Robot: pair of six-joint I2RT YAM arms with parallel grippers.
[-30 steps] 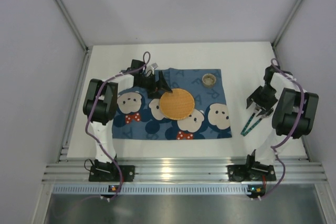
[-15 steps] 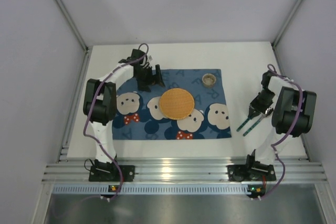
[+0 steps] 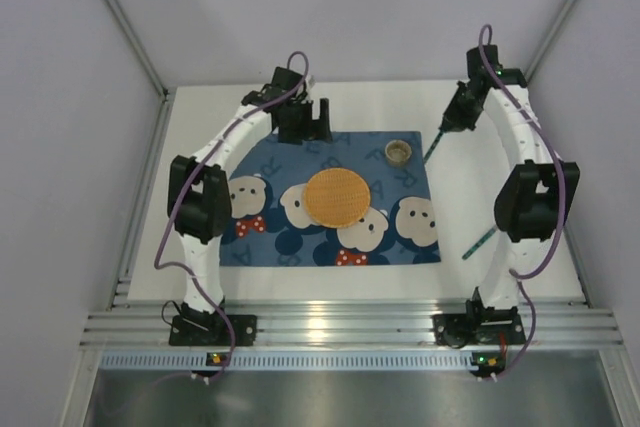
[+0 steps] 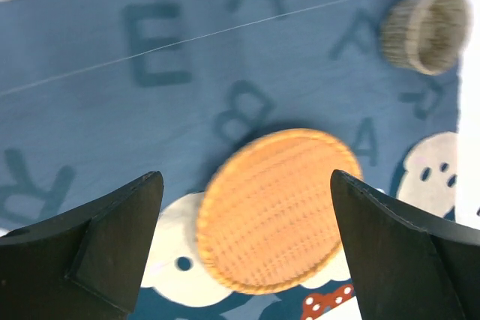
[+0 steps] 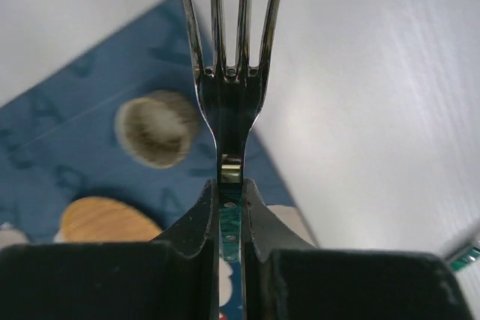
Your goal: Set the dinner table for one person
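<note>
On the white dinner table (image 3: 462, 197) lies a blue bear-print mat (image 3: 270, 237) with an orange woven plate (image 3: 337, 197) in its middle and a small woven cup (image 3: 399, 152) at its far right corner. My right gripper (image 3: 452, 127) is shut on a green-handled fork (image 3: 436, 147), held in the air near that corner. In the right wrist view the fork (image 5: 229, 95) points forward from the gripper (image 5: 231, 192), with the cup (image 5: 156, 129) below. My left gripper (image 3: 312, 132) hangs open over the mat's far edge. In its wrist view the gripper (image 4: 246, 179) holds nothing, and the plate (image 4: 274, 207) lies below.
A second green-handled utensil (image 3: 480, 242) lies on the table right of the mat, by the right arm's elbow; the right wrist view catches its end (image 5: 465, 252). Aluminium rails (image 3: 330, 327) run along the near edge. Grey walls close in the back and both sides.
My right gripper has shut on the fork and carried it from the table's right side up to the far right corner of the mat. The left gripper drew back from the plate.
</note>
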